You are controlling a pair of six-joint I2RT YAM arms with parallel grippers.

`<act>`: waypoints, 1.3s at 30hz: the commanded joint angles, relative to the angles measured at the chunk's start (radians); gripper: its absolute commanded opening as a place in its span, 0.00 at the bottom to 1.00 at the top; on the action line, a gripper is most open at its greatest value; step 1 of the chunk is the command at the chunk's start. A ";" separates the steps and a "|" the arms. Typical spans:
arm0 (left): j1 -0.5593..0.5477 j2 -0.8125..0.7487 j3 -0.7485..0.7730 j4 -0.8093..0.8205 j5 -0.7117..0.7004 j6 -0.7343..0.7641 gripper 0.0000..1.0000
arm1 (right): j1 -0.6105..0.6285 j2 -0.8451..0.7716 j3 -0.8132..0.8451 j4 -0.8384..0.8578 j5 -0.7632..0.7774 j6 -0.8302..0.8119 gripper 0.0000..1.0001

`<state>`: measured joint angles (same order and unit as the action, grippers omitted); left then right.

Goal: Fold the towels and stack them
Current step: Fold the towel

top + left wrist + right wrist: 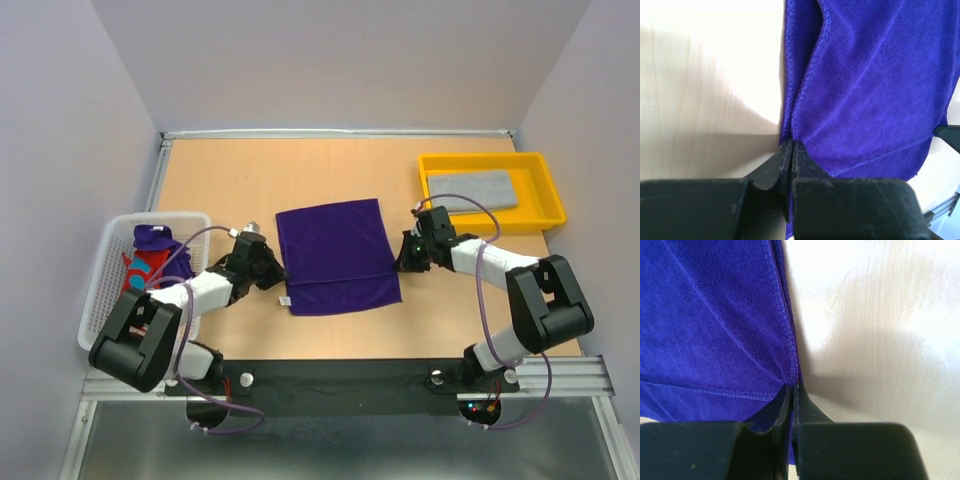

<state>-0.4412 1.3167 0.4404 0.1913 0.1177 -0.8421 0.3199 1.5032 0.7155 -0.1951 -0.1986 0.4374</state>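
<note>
A deep purple towel (335, 255) lies flat in the middle of the table, its near part doubled over into a band. My left gripper (277, 272) is shut on the towel's left edge (880, 90), jaws pinched together at the hem (791, 142). On the opposite side my right gripper (403, 262) is shut on the right edge (705, 330), cloth squeezed between its jaws (792, 386). A grey towel (478, 190) lies folded in the yellow tray. Another purple towel (155, 238) and a red towel (145, 268) sit crumpled in the basket.
The white mesh basket (105, 270) stands at the left edge beside my left arm. The yellow tray (548, 185) sits at the back right. Bare wooden table (250, 175) surrounds the towel; walls close in on three sides.
</note>
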 commanded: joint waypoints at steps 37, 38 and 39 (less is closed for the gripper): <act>-0.093 -0.191 -0.121 -0.151 0.082 -0.011 0.00 | -0.008 -0.299 -0.220 -0.185 -0.084 0.153 0.01; -0.093 -0.201 -0.108 -0.158 0.074 -0.012 0.00 | -0.010 -0.304 -0.212 -0.187 -0.073 0.150 0.01; -0.091 -0.209 -0.098 -0.176 0.066 -0.012 0.00 | -0.010 -0.308 -0.203 -0.187 -0.073 0.147 0.01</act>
<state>-0.5285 1.1282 0.3328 0.0357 0.2237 -0.8692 0.3141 1.2110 0.4904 -0.4026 -0.3138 0.5911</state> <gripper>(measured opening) 0.101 0.038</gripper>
